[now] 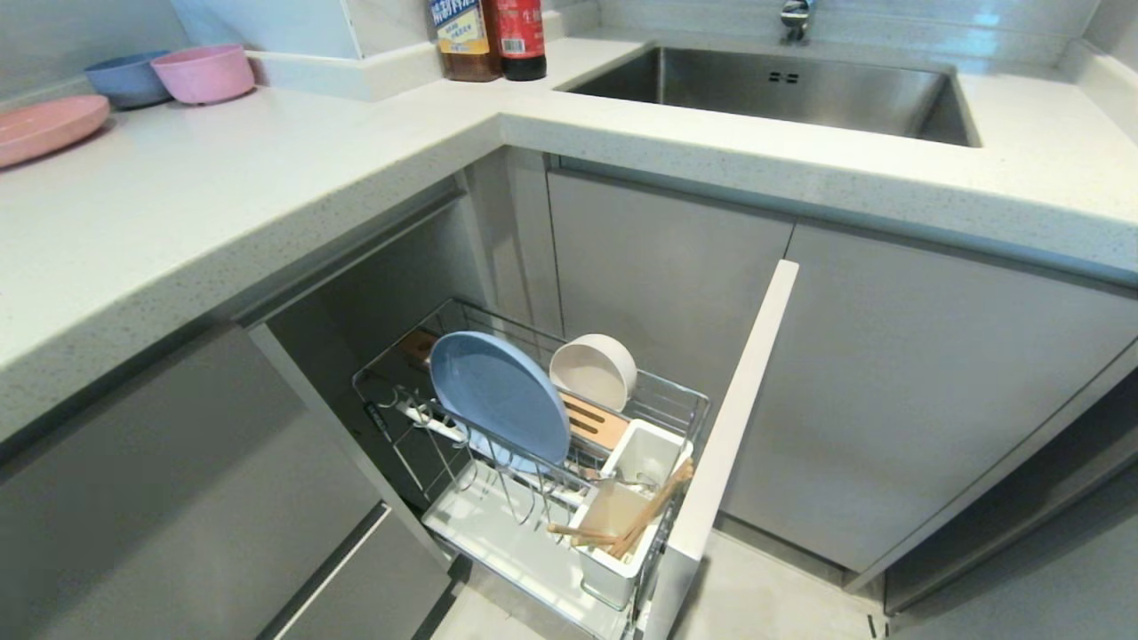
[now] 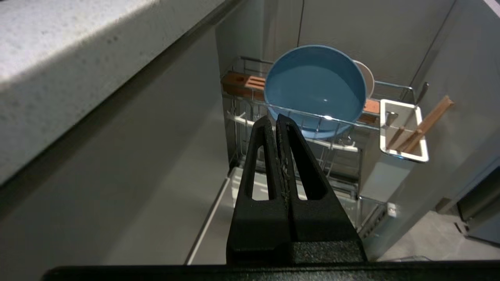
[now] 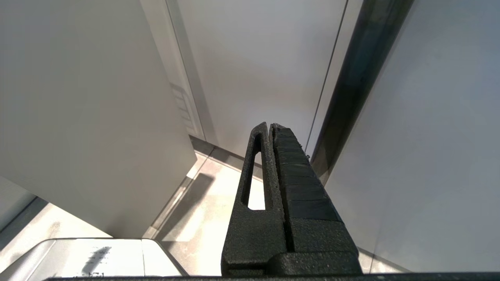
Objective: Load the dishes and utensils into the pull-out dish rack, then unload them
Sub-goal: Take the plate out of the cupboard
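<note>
The pull-out dish rack (image 1: 676,391) stands drawn out below the counter, its pale front panel (image 1: 738,418) on the right. A light-blue plate (image 1: 498,396) stands on edge in it, with an off-white bowl (image 1: 594,369) behind. Wooden chopsticks (image 1: 649,516) lean in the white utensil holder (image 1: 622,569); a metal utensil (image 1: 633,483) lies beside them. In the left wrist view the plate (image 2: 314,88), the chopsticks (image 2: 424,125) and the holder (image 2: 422,156) show beyond my left gripper (image 2: 275,119), which is shut, empty and short of the rack. My right gripper (image 3: 270,127) is shut and empty, by cabinet doors.
On the counter (image 1: 267,196) at the far left sit a pink plate (image 1: 44,124), a blue bowl (image 1: 124,78) and a pink bowl (image 1: 204,73). Two bottles (image 1: 489,36) stand by the steel sink (image 1: 782,89). Grey cabinet fronts (image 1: 889,391) flank the rack.
</note>
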